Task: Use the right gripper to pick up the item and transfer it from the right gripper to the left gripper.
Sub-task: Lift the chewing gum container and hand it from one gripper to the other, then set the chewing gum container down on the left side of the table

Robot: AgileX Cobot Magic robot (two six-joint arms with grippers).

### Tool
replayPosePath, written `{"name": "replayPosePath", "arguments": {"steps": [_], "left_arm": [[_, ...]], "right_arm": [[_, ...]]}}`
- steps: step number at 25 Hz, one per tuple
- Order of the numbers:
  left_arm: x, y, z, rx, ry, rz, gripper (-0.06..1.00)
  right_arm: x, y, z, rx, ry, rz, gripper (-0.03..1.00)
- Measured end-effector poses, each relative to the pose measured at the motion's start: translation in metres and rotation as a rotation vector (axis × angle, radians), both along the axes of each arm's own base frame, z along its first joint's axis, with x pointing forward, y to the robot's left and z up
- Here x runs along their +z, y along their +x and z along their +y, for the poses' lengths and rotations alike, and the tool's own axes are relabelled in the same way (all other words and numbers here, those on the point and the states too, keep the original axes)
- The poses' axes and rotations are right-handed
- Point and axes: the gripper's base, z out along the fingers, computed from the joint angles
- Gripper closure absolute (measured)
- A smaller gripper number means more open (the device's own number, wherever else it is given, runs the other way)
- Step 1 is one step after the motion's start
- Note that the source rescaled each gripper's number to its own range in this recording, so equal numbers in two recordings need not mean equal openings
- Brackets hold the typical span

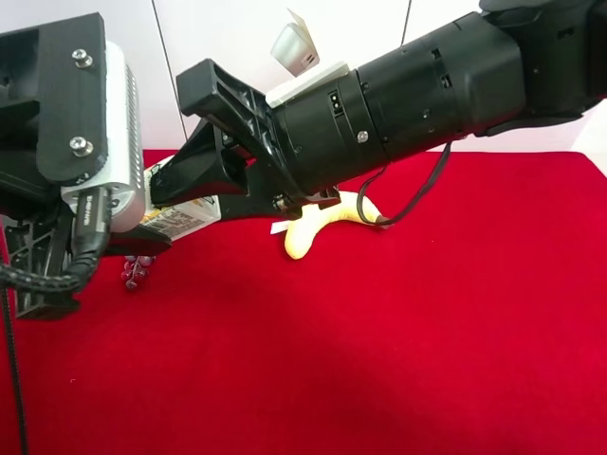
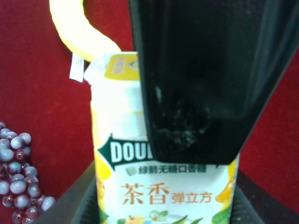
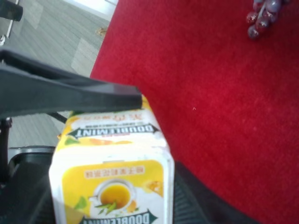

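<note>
Carton (image 1: 180, 216): aloft over red cloth (image 1: 379, 360), between both claws. Right gripper (image 1: 201, 161) clamped on it. Left gripper (image 2: 161, 210): fingers (image 2: 70, 205) flank the carton's sides; pressing or not, cannot tell. Handover step, judged: seat the left fingers square on flat faces, confirm a firm hold, only then release right, else it drops. Carton looks closed; contents unseen.
</note>
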Motion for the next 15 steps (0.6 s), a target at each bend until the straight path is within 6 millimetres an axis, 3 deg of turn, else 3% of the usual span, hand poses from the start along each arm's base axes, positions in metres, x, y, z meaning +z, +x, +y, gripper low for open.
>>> {"name": "replayPosePath", "arguments": {"steps": [4,5,7,9,11,15], "left_arm": [[0.0,0.0,0.0,0.0,0.0,0.0,0.93],[0.0,0.0,0.0,0.0,0.0,0.0,0.93],[0.0,0.0,0.0,0.0,0.0,0.0,0.93],[-0.0001,-0.0001,0.0001,0.0,0.002,0.001,0.93],[-0.0001,-0.0001,0.0001,0.0,0.002,0.001,0.93],[-0.0003,-0.0002,0.0002,0.0,0.003,0.003,0.93]], "right_arm": [[0.0,0.0,0.0,0.0,0.0,0.0,0.95],[0.0,-0.0001,0.0,0.002,0.0,-0.001,0.84],[-0.0002,-0.0007,0.0,0.009,-0.002,0.0,0.44],[-0.0003,-0.0006,-0.0001,0.009,-0.004,-0.002,0.15],[-0.0003,-0.0001,-0.0002,0.003,-0.005,-0.005,0.08],[-0.0004,0.0008,-0.0003,-0.005,-0.006,-0.01,0.05]]}}
